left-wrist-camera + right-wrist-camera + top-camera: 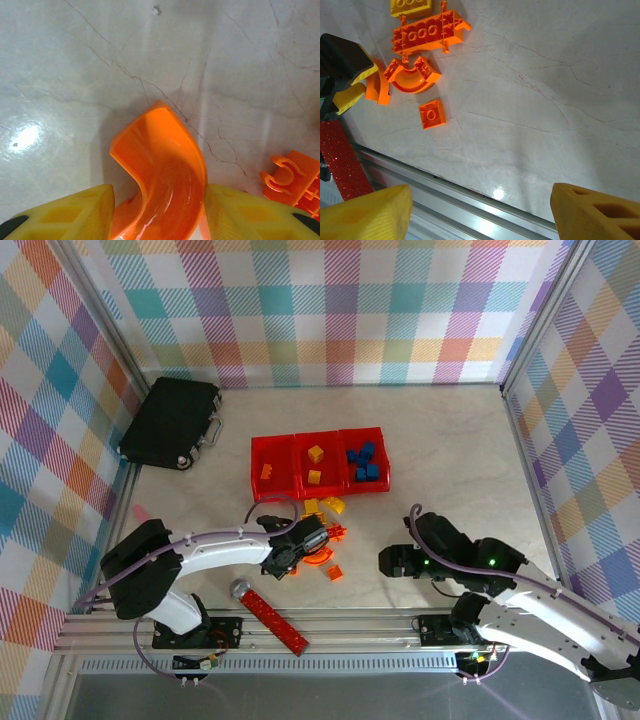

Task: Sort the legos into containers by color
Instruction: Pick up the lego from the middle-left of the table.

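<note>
My left gripper (159,196) is closing on a curved orange arch (160,165), which rests on the table between its yellow fingers (75,212). From above, that gripper (316,540) sits in the loose pile of legos: yellow bricks (322,507), an orange brick (336,532), a second arch (322,560) and a small orange square (334,572). The containers (256,468) stand behind the pile, with orange, yellow (315,465) and blue (365,462) legos in the left, middle and right bins. My right gripper (480,212) is open and holds nothing, at the near edge right of the pile.
A long red bar (270,610) with a silver end lies across the front metal rail (470,202). A black case (172,422) sits at the back left. Checked walls close in three sides. Bare tabletop stretches right of the bins.
</note>
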### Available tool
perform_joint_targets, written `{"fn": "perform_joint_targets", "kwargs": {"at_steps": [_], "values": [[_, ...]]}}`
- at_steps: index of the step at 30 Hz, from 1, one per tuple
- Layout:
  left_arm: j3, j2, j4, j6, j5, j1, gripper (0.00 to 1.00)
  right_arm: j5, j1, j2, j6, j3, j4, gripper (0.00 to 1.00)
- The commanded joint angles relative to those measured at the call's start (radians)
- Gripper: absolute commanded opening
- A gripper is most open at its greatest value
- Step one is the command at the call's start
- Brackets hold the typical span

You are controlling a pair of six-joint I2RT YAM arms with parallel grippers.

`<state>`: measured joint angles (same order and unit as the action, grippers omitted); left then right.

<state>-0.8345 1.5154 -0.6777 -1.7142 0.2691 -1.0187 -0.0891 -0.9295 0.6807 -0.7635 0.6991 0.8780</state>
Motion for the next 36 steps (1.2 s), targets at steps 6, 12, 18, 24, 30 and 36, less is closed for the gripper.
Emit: {"fn": "perform_joint_targets", "kwargs": {"at_steps": [6, 12, 18, 24, 30, 36], "values": [[0.015, -0.022, -0.041, -0.018, 0.053, -0.010, 0.49, -0.006, 0.004, -0.021, -0.004, -0.005, 0.032, 0.73], [0.052, 0.007, 0.023, 0.017, -0.008, 0.017, 0.49, -0.008, 0.004, -0.028, -0.006, -0.005, 0.038, 0.73], [0.060, 0.035, 0.087, 0.070, -0.050, 0.038, 0.48, -0.009, 0.004, -0.038, -0.010, -0.002, 0.051, 0.73], [0.043, 0.061, 0.100, 0.132, -0.065, 0.048, 0.44, -0.020, 0.004, -0.058, -0.019, -0.003, 0.068, 0.73], [0.035, 0.081, 0.093, 0.155, -0.070, 0.051, 0.23, -0.019, 0.004, -0.058, -0.023, -0.009, 0.065, 0.73], [0.012, 0.092, 0.064, 0.192, -0.075, 0.052, 0.00, -0.019, 0.004, -0.053, -0.023, -0.008, 0.063, 0.73]]}}
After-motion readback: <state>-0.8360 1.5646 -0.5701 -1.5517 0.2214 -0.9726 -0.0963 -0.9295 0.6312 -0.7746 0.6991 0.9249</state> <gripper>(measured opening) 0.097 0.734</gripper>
